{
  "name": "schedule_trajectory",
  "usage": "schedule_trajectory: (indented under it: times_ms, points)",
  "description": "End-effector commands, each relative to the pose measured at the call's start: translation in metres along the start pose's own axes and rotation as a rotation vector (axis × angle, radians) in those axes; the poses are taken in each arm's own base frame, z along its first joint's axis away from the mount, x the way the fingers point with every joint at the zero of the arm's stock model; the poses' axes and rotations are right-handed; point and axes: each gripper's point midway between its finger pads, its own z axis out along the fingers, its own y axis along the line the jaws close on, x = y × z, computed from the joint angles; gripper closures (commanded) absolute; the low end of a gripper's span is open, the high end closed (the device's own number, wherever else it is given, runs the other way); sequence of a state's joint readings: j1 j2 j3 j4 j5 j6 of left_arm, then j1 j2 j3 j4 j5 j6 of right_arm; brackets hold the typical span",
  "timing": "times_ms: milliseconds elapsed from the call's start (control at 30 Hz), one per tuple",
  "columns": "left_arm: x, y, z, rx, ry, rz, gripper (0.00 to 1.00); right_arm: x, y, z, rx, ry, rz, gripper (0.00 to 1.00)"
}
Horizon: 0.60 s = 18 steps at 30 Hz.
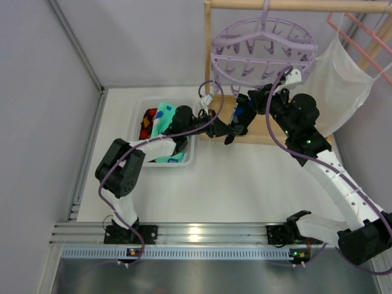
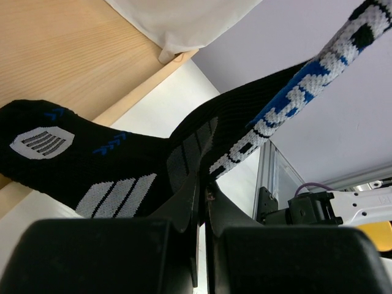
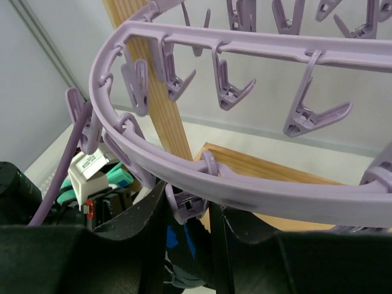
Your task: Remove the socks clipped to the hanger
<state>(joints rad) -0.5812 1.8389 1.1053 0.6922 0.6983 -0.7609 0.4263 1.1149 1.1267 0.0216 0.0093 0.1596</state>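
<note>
The left gripper is clenched on the black sock, which is hung from a clip on the hanger, and that clip is squeezed by the right gripper.

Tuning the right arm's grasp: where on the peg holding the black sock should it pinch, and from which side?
Pinch the peg across its upper tails, just under the ring, coming in level from outside the near rim. It hangs upright with the sock clamped at its lower end, so squeezing the top should release it.
</note>
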Motion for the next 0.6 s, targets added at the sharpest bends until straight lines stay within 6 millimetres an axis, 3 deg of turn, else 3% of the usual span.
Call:
schedule_trajectory:
  times_ms: [0,300,333,433,500,567]
  points:
    - [-0.017,-0.015,-0.006,0.018,-0.057,0.027,1.00,-0.066,0.007,-0.007,-0.065,-0.241,0.008,1.00]
    - [-0.017,-0.028,-0.021,0.006,-0.083,0.017,1.00,-0.070,-0.003,-0.006,-0.047,-0.241,0.020,1.00]
    - [-0.015,-0.031,-0.023,0.003,-0.084,0.014,1.00,-0.070,-0.005,-0.007,-0.041,-0.240,0.021,0.96]
    - [-0.001,-0.036,-0.038,-0.023,-0.092,-0.016,1.00,-0.062,-0.012,-0.009,-0.006,-0.225,0.026,0.95]
    - [-0.005,-0.051,-0.051,-0.019,-0.125,-0.011,1.00,-0.060,-0.016,-0.010,0.009,-0.217,0.032,0.95]
    - [0.002,-0.051,-0.063,-0.045,-0.142,-0.022,1.00,-0.060,-0.023,-0.011,0.035,-0.210,0.037,0.95]
